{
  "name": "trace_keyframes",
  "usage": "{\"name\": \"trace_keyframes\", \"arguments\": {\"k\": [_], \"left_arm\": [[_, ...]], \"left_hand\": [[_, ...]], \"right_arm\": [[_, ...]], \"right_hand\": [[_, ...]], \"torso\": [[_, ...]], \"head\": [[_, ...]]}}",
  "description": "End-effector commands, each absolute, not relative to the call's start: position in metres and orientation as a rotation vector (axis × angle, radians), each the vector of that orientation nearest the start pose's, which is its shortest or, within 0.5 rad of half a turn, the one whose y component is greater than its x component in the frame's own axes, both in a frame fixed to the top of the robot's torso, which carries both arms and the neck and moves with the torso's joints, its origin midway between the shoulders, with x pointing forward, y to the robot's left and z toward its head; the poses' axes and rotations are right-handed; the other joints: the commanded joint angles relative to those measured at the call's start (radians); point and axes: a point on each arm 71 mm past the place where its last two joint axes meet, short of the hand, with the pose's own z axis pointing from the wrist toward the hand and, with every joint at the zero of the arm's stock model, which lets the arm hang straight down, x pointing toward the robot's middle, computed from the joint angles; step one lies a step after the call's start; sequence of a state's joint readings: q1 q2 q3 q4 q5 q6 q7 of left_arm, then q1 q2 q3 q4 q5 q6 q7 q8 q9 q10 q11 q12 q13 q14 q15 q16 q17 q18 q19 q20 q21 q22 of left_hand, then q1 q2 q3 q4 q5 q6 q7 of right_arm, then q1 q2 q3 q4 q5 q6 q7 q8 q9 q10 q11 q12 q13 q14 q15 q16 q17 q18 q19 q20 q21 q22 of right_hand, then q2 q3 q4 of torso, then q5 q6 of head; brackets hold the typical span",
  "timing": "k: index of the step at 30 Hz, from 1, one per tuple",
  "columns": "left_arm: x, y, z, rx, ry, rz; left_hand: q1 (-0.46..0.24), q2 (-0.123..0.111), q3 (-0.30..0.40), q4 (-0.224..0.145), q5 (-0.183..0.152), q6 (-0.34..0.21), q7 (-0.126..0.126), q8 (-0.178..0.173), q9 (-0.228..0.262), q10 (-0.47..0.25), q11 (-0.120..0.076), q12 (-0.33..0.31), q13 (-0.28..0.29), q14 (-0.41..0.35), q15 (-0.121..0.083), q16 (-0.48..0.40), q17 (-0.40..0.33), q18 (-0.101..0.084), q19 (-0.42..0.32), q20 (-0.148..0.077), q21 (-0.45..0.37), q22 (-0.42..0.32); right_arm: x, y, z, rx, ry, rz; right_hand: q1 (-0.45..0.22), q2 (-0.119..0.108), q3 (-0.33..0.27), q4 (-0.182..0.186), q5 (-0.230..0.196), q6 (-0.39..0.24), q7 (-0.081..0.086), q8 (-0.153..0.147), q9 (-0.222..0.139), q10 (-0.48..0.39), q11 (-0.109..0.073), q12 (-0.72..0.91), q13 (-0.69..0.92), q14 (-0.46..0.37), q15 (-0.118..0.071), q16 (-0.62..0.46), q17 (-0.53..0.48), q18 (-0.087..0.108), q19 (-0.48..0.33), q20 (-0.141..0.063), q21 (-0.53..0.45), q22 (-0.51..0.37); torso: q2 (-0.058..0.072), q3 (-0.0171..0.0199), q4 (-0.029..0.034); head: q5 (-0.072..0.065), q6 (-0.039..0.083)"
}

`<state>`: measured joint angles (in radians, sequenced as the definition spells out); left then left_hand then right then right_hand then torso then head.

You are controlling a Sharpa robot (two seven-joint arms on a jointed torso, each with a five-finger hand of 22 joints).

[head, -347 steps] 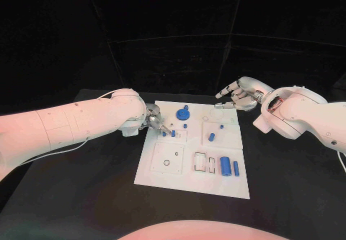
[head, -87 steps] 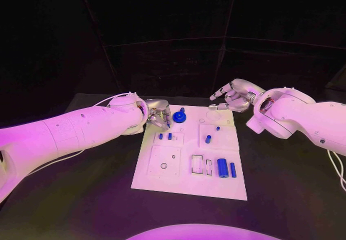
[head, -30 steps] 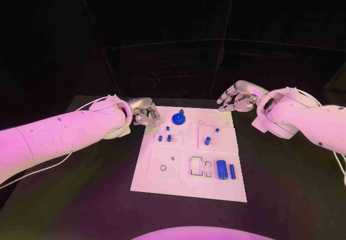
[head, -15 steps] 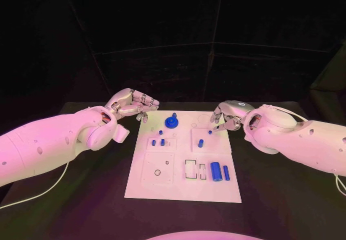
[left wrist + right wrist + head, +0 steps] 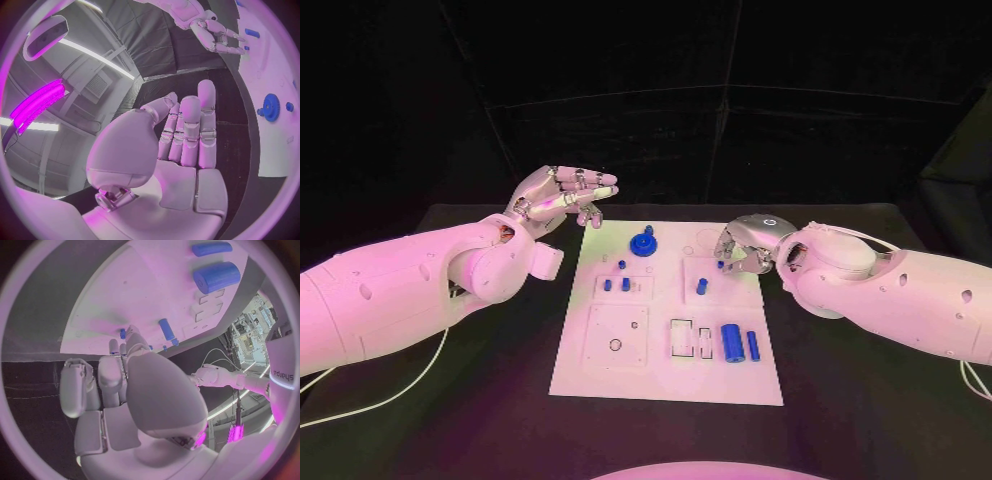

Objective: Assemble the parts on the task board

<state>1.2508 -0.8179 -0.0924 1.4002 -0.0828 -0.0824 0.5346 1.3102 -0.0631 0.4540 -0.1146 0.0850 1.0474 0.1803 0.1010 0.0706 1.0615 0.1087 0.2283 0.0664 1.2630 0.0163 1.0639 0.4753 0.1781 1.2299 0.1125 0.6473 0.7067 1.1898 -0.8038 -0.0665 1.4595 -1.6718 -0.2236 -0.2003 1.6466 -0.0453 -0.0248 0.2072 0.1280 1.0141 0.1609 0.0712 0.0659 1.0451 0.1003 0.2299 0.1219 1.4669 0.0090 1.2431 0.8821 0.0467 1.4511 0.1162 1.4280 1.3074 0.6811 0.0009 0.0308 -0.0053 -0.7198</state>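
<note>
**Task board: right hand closing on the small peg**

Task board, the white rectangular plate (image 5: pixel 661 345), lies mid-table with blue plastic parts on it. At its 12 o'clock stands a blue toothed gear (image 5: pixel 643 243); toward 4 o'clock lie a thick blue cylinder (image 5: pixel 733 343) and a thin blue rod (image 5: pixel 753 346).

The right hand (image 5: pixel 740 250) hangs at the board's 2 o'clock, fingers curled over a small blue peg (image 5: pixel 122 333); whether it has hold cannot be told. The left hand (image 5: pixel 564 196) floats off the 11 o'clock corner, fingers loosely spread, holding nothing.

Best to settle fingertips squarely either side of the peg and lift straight, avoiding the short blue post (image 5: pixel 702 286) beside it.
</note>
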Motion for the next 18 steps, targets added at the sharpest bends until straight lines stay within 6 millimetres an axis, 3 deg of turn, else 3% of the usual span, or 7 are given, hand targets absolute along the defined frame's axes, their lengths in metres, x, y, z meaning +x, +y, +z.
{"name": "trace_keyframes", "arguments": {"k": [1,9,18], "left_arm": [[0.507,0.222,-0.163,-0.896,1.343,-1.778],[0.506,0.222,-0.164,-0.9,1.348,-1.774],[0.506,0.222,-0.165,-0.908,1.37,-1.774]], "left_hand": [[-0.008,0.004,-0.004,-0.001,0.002,0.006,-0.002,0.006,-0.001,0.007,-0.002,0.005,0.002,-0.005,0.0,-0.006,-0.001,0.006,-0.006,0.002,-0.007,-0.002],[-0.005,0.006,-0.003,-0.004,0.003,0.006,-0.002,0.007,-0.001,0.009,-0.003,0.007,0.002,-0.008,-0.001,-0.009,-0.007,0.006,-0.007,0.001,-0.009,-0.004],[0.003,0.009,-0.001,-0.011,0.005,0.007,-0.002,0.008,-0.001,0.008,-0.003,0.009,0.001,-0.011,-0.002,-0.012,-0.013,0.006,-0.007,0.0,-0.012,-0.006]], "right_arm": [[0.493,-0.198,-0.208,-0.357,1.72,0.402],[0.495,-0.197,-0.216,-0.37,1.781,0.368],[0.495,-0.194,-0.221,-0.383,1.819,0.358]], "right_hand": [[0.016,0.006,0.019,-0.003,-0.01,0.0,0.006,-0.005,0.001,0.013,0.001,-0.011,-0.016,0.003,0.008,0.008,0.004,0.006,0.001,0.008,-0.005,0.058],[0.04,0.022,0.1,-0.01,-0.022,0.02,0.003,-0.004,0.002,0.045,-0.003,-0.033,-0.054,0.003,0.004,0.016,0.015,0.005,0.003,0.006,-0.004,0.06],[0.024,0.004,0.184,-0.013,-0.026,0.063,-0.006,-0.001,0.003,0.097,-0.013,-0.052,-0.06,0.003,-0.005,0.022,0.022,0.005,0.005,-0.002,-0.003,0.062]], "torso": [[-0.001,0.0002,0.0008],[0.0,0.0001,0.001],[0.001,0.0008,-0.0009]], "head": [[-0.001,-0.001],[-0.002,-0.006],[-0.001,-0.009]]}}
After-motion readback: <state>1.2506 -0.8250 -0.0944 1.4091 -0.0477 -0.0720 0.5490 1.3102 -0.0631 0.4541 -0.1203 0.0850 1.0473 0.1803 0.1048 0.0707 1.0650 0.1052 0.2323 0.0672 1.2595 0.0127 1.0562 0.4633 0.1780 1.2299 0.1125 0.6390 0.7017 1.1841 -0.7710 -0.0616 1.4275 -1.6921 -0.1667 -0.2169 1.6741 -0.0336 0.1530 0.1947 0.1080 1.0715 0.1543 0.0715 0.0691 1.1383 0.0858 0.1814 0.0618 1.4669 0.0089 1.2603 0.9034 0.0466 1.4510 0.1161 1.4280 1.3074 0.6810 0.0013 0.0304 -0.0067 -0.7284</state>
